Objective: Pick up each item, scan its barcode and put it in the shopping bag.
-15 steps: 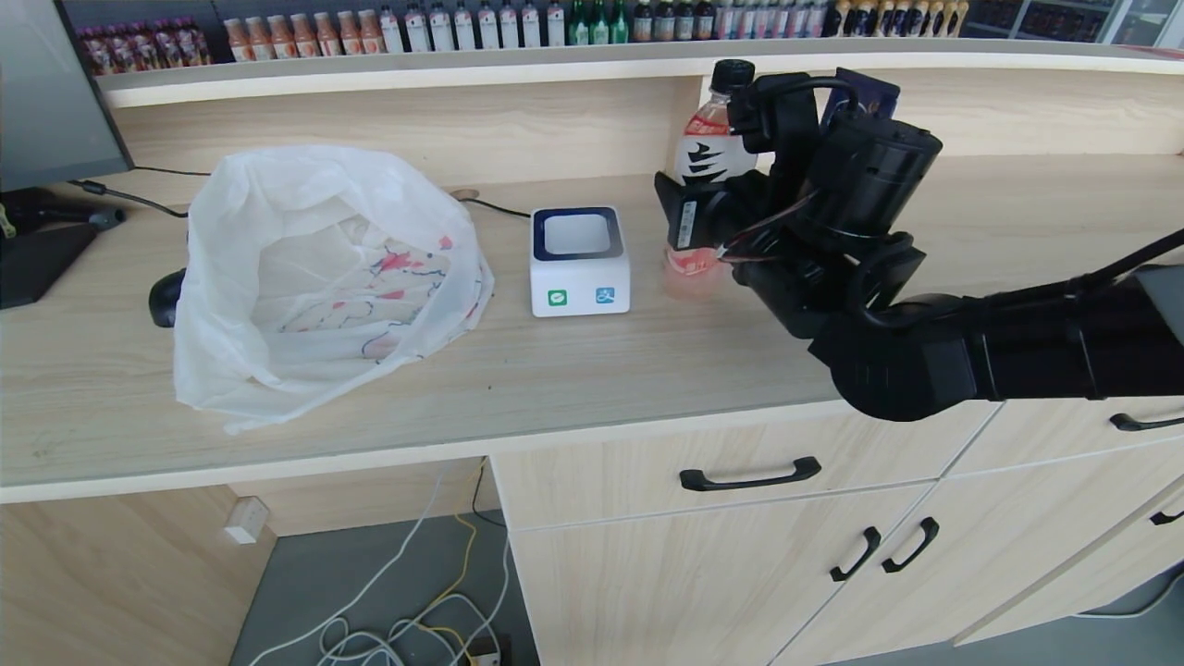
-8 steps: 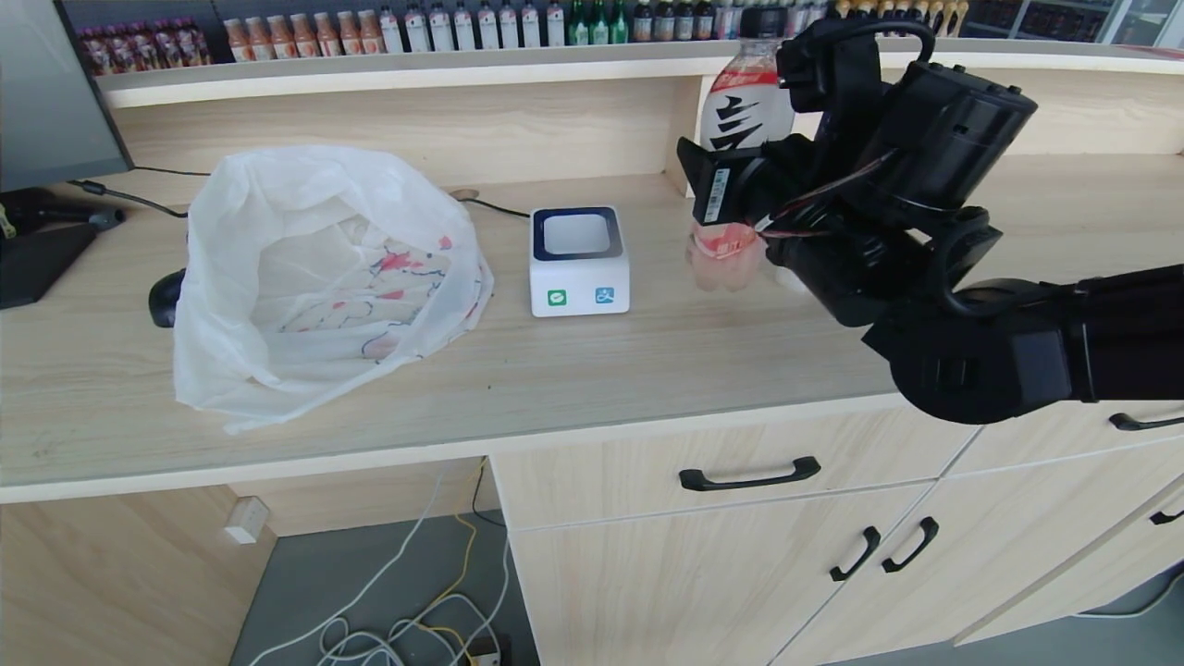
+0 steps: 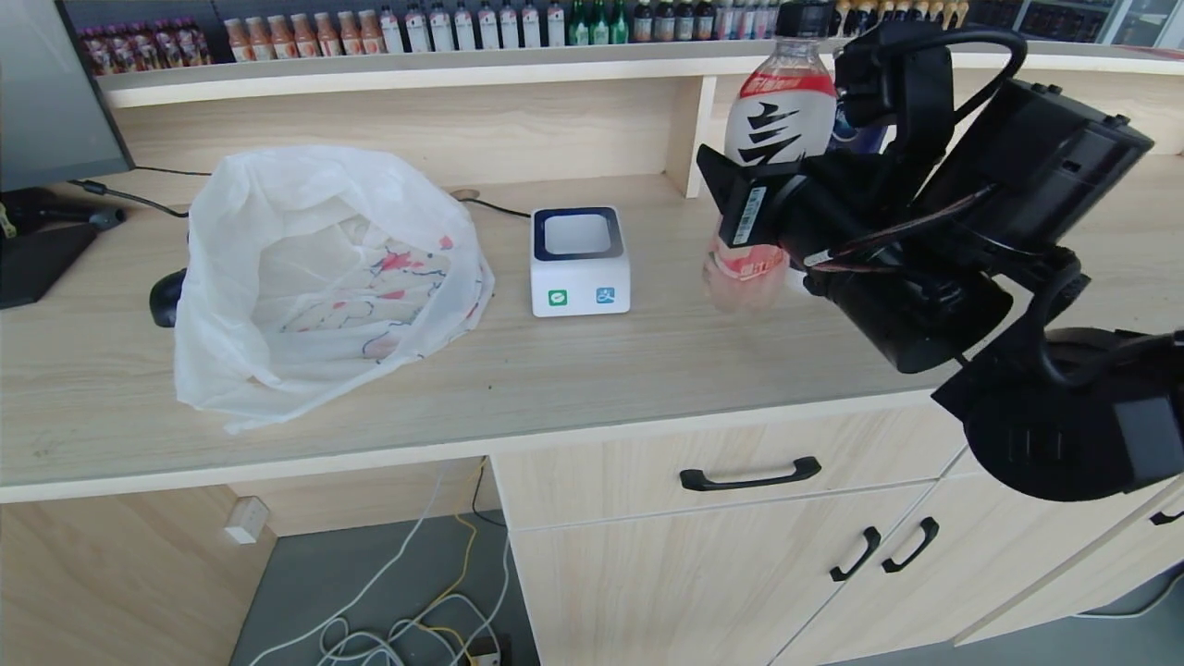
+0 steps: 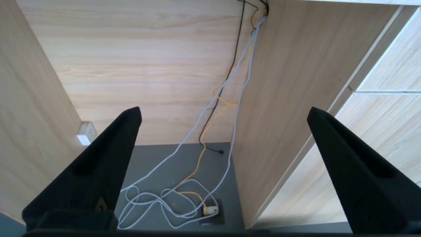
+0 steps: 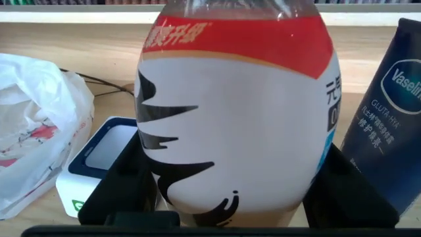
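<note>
Head view. Item one: clear plastic bottle [image 3: 775,125] with a dark cap, a red and white label and pinkish drink. It is held upright above the right half of the surface [image 3: 647,361], right of the scanner and apart from it. The right claw [image 3: 770,202] is clamped around its middle, one black finger across the front.

Item two: white scanner [image 3: 580,264], a rounded cube with a dark-framed window on top, near the middle of the surface. Open wood lies between it and the front edge.

Item three: shopping bag [image 3: 231,231], thin white crinkled plastic, mouth open upward, standing left of the scanner with a narrow gap between them. A red and blue pattern shows inside.

Item four: black mouse [image 3: 165,298], touching the bag's left side.

Item five: pale wood-grain surface, straight front edge, with a raised back ledge. A shelf [image 3: 462,23] of bottles runs behind it. Drawers with black handles [image 3: 749,476] sit below.

Right wrist view. The bottle label is smooth and rounded between the two black fingers. A dark blue tube [image 5: 388,112] stands just beside the bottle, and the scanner [image 5: 99,164] and bag [image 5: 39,125] lie beyond.

Left wrist view. The left claw [image 4: 223,112] is spread wide and holds nothing. It hangs below the surface over a grey floor with loose cables [image 4: 177,197], between wood panels.
</note>
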{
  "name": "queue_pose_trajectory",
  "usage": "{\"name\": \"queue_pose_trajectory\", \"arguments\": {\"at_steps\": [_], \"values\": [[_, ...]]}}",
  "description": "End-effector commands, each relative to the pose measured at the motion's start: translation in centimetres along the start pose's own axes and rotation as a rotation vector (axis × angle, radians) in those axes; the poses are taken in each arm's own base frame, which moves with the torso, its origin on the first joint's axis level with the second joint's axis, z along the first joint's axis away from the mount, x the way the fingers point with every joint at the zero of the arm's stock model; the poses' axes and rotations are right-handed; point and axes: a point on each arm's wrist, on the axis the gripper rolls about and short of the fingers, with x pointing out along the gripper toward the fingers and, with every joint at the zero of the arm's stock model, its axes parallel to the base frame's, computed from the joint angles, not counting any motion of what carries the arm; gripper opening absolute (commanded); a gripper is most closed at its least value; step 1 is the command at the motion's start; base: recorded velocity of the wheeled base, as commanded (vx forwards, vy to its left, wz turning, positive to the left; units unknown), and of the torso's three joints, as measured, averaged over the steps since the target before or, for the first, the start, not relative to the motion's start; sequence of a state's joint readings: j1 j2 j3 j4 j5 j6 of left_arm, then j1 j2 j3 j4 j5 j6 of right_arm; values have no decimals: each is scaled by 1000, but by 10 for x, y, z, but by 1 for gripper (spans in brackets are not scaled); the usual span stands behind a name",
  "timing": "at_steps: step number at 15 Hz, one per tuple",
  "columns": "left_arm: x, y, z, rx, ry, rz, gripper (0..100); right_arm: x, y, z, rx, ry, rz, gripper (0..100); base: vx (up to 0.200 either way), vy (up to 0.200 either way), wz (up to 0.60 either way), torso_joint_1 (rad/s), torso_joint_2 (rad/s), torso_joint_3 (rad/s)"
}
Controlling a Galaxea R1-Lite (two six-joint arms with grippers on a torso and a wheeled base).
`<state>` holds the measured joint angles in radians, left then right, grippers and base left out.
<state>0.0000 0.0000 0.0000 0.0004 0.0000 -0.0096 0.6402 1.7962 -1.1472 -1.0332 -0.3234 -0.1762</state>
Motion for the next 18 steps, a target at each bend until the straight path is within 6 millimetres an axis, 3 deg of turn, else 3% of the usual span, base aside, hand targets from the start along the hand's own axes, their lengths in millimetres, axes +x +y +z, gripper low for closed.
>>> {"name": "queue_pose_trajectory", "arguments": {"at_steps": [1,12,15,18], "values": [[0,0,0,-1,0,0,100,-14,0,-3,-5,-10,10,0,0,0,0,0,0,0],[0,0,0,0,1,0,100,-68,-1,15,-18,-28,73,0,0,0,0,0,0,0],[0,0,0,0,0,2,100,-95,14,14,-20,-1,165,0,0,0,0,0,0,0],[0,0,0,0,0,2,100,-110,35,19,-27,-27,250,0,0,0,0,0,0,0]]}}
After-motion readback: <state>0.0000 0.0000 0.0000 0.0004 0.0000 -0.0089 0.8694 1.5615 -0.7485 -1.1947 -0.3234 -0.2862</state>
